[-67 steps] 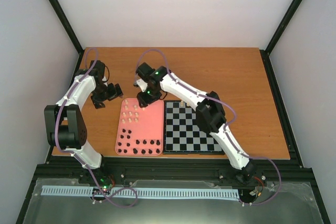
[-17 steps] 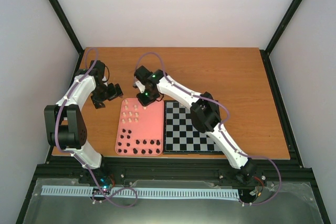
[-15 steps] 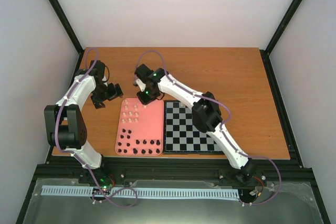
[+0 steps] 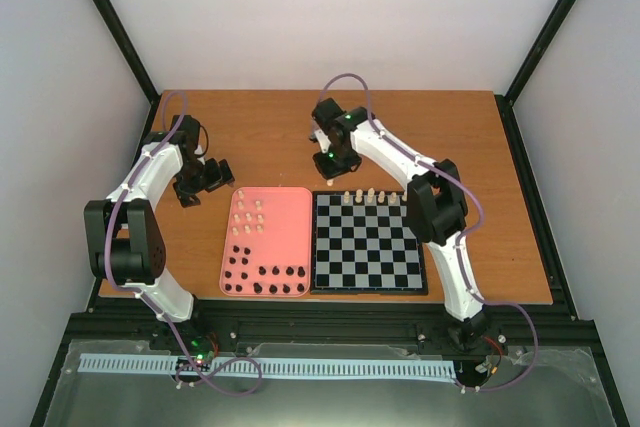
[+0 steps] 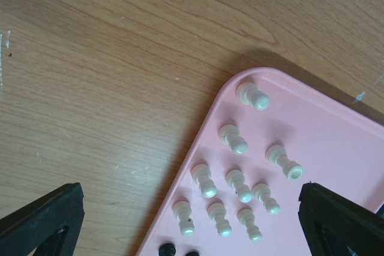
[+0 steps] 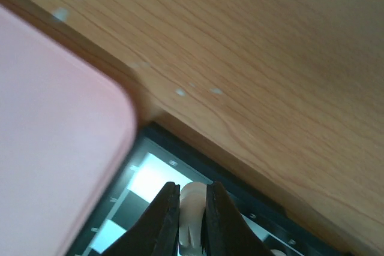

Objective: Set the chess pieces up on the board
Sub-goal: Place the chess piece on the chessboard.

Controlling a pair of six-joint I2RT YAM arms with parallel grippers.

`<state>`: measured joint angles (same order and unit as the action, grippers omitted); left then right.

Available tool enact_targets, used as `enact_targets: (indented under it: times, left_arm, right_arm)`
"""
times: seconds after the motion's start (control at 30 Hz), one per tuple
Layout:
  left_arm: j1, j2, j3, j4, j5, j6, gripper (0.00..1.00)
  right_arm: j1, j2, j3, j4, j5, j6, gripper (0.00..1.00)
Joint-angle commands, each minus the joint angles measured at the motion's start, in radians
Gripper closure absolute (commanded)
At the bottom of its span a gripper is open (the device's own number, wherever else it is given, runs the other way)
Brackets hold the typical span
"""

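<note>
From where I stand, the right arm (image 4: pixel 390 152) is bent over the far left corner of the board (image 4: pixel 370 259). The board lies toward the near edge of the bench, about midway along it. The right jaws are closed almost completely, pinching one cream piece (image 6: pixel 191 199) between their tips. In the wrist view that piece hangs over the board's corner squares, just beside the rounded corner of the pink tray (image 4: pixel 288 232). That view is blurred, so I can't tell which piece it is, or whether its base touches the board.

About six cream pieces (image 4: pixel 366 195) stand in the board's far row, and the rest of the board is bare. The tray lies against the board's left side. It holds a cluster of cream pieces (image 4: pixel 255 215) at its far end and the black pieces (image 4: pixel 265 277) at its near end.

The left arm (image 4: pixel 150 172) hangs over bare bench off the tray's far left corner. Its jaws are spread as wide as they go and hold nothing.

The main risk I see is in the release. The piece is small and held by narrow tips, so letting go above the surface, or at a tilt, would likely topple it. It could then roll onto the black rim or off toward the far side of the bench. A descent slightly off target could set it straddling the rim instead of on a square. The jaws could also bump the tray's corner. As the far row fills, the jaws opening beside standing pieces could knock the nearest one over.
</note>
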<state>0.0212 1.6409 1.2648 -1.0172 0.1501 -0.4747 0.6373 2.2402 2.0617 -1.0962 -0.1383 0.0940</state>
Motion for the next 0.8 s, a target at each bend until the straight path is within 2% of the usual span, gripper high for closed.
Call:
enact_targets:
  times: [0.0, 0.43, 0.77]
  left_arm:
    - [-0.002, 0.009, 0.017, 0.003, 0.003, 0.009, 0.00]
    - [-0.003, 0.018, 0.022, 0.000, 0.001, 0.010, 0.00]
    - [-0.003, 0.023, 0.029, -0.003, 0.003, 0.010, 0.00]
  right_arm:
    - [-0.012, -0.008, -0.057, -0.006, 0.042, -0.031, 0.88]
    - [-0.011, -0.032, -0.168, 0.035, 0.032, -0.017, 0.89]
    - [-0.011, -0.017, -0.160, 0.039, 0.014, -0.011, 0.88]
